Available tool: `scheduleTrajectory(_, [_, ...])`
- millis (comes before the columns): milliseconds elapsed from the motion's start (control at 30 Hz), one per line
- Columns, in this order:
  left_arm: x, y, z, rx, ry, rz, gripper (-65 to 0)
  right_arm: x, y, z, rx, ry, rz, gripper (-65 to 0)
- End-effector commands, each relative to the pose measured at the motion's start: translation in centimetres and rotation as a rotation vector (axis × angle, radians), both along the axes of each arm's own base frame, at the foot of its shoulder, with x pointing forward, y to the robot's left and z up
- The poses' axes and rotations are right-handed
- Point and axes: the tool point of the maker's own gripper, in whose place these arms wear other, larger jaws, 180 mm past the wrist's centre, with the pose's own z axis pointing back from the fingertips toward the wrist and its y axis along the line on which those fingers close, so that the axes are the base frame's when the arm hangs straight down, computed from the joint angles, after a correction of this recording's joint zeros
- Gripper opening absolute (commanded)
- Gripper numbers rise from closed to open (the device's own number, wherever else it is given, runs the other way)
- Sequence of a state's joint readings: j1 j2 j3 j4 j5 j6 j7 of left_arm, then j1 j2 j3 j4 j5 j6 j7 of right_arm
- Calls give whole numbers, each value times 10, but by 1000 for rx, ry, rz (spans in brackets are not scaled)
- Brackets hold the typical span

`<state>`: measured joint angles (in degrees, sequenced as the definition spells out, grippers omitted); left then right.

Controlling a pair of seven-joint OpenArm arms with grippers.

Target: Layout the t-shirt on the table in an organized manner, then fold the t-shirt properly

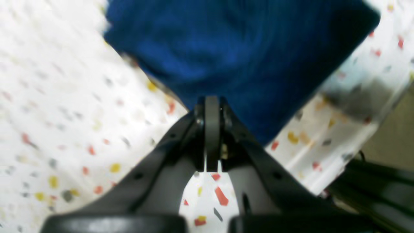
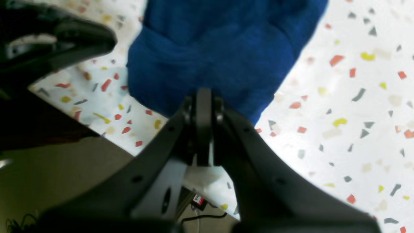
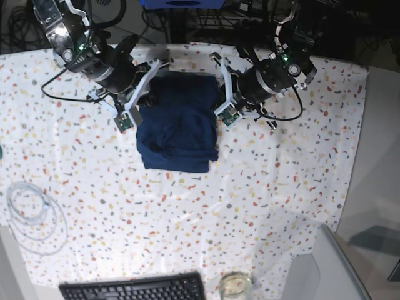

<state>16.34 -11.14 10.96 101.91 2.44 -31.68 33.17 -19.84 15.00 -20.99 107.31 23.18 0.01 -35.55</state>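
Note:
The dark navy t-shirt (image 3: 178,128) lies folded into a compact rectangle on the speckled white table (image 3: 262,187), slightly rumpled at its near end. My left gripper (image 3: 220,94) sits at the shirt's far right edge. In the left wrist view its fingers (image 1: 212,106) are shut, their tips against the blue cloth (image 1: 245,55). My right gripper (image 3: 149,97) is at the far left edge, also shut (image 2: 203,97), with its tips over the shirt's border (image 2: 220,48). No fold of cloth shows between either pair of fingers.
A black keyboard (image 3: 134,289) and a small glass (image 3: 234,284) sit at the near edge. A coiled white cable (image 3: 31,215) lies at the left. The cloth's edge (image 1: 372,129) drops off close to both grippers (image 2: 106,136). Cables and equipment crowd the far side.

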Motion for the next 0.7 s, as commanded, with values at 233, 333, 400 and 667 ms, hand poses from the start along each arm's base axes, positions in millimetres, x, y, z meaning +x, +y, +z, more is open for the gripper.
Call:
scheduleTrajectory(233, [-36, 53, -20, 83, 78, 71, -650, -5, -17, -33, -47, 69, -29, -644])
scheduleTrajectory(333, [-40, 89, -22, 129, 87, 160, -650, -2, -22, -28, -45, 53, -49, -644])
scheduleTrajectory(400, [-42, 110, -21, 156, 89, 210, -650, 0, -20, -16, -31, 27, -53, -644])
scheduleTrajectory(667, [-70, 177, -23, 258, 138, 334, -650, 41, -13, 25, 2, -115, -45, -644])
